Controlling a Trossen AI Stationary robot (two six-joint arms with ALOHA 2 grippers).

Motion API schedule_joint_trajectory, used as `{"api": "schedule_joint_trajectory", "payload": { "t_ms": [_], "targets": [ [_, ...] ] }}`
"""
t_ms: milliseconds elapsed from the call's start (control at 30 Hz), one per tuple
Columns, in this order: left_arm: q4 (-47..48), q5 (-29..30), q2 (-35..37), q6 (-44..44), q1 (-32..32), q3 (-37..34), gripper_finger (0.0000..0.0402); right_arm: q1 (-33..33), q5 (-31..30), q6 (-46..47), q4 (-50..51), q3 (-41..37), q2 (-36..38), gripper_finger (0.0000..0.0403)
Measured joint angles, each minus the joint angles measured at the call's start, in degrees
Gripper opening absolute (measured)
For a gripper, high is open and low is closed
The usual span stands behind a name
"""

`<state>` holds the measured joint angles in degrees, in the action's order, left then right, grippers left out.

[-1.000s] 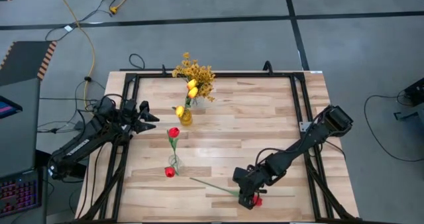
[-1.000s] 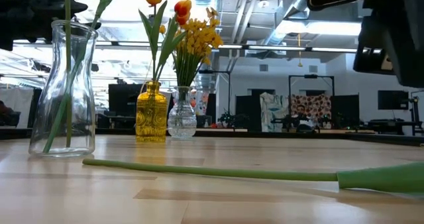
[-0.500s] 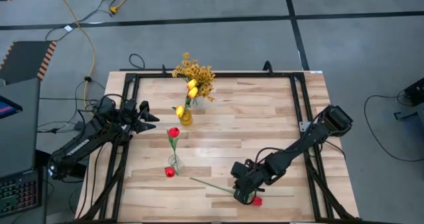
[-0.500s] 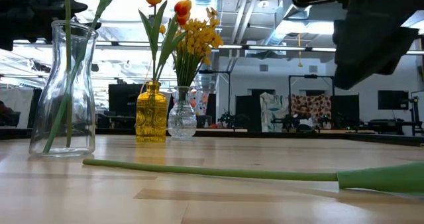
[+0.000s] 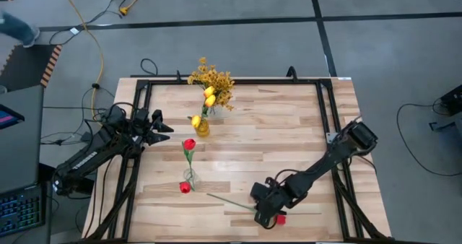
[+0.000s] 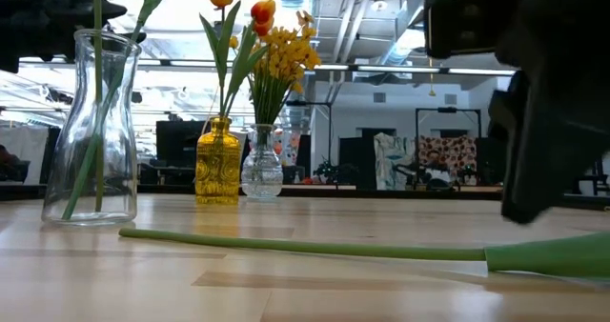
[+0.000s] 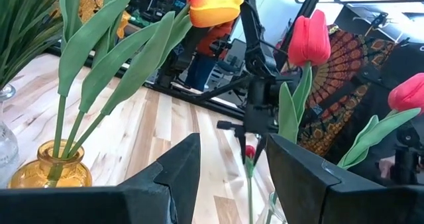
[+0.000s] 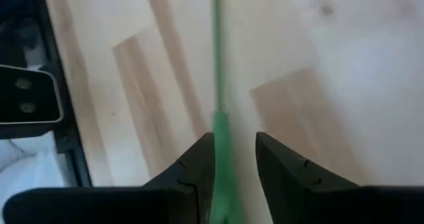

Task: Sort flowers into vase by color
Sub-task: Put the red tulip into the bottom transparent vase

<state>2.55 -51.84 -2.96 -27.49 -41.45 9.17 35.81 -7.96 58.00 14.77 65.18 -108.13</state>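
The right gripper [image 5: 266, 216] sits low at the near edge of the table [image 5: 289, 128], fingers [image 8: 192, 168] spread either side of the green stem of a lying red tulip [image 5: 279, 219], not visibly pinching it. Farther back, a clear vase [image 6: 91, 131] holds two red tulips [image 5: 189, 144]; beyond stand the amber vase [image 5: 202, 127] and yellow blossoms [image 5: 213, 78]. The left gripper [image 5: 162, 125] waits open beside them.

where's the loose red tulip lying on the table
In the high view, the red tulip with the long green stem lies flat near the table's front edge, right of the clear glass vase, under the right gripper.
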Motion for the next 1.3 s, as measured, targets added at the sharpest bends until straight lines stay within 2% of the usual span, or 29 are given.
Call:
{"api": "schedule_joint_trajectory", "payload": {
  "t_ms": [167,600,933,1067,1300],
  "targets": [
    [0.2,0.1,0.0,0.0,0.0,0.0,0.0160,0.3,0.4,0.0,-3.4,0.1,-1.9,0.0136],
    [0.5,0.3,0.0,-0.1,0.0,0.0,0.0160,1.3,-0.2,-0.4,-2.8,0.1,-1.9,0.0136],
    [1.0,1.6,0.0,-0.2,0.0,0.0,0.0160,1.3,1.1,-1.5,-3.8,0.3,-5.1,0.0132],
    [1.1,1.8,0.0,-0.2,0.0,0.0,0.0160,1.3,1.2,-1.7,-2.8,0.3,-5.1,0.0108],
    [1.1,1.9,0.0,-0.2,0.0,0.0,0.0160,1.2,1.2,-1.5,-1.9,0.3,-5.2,0.0035]
  ]
}}
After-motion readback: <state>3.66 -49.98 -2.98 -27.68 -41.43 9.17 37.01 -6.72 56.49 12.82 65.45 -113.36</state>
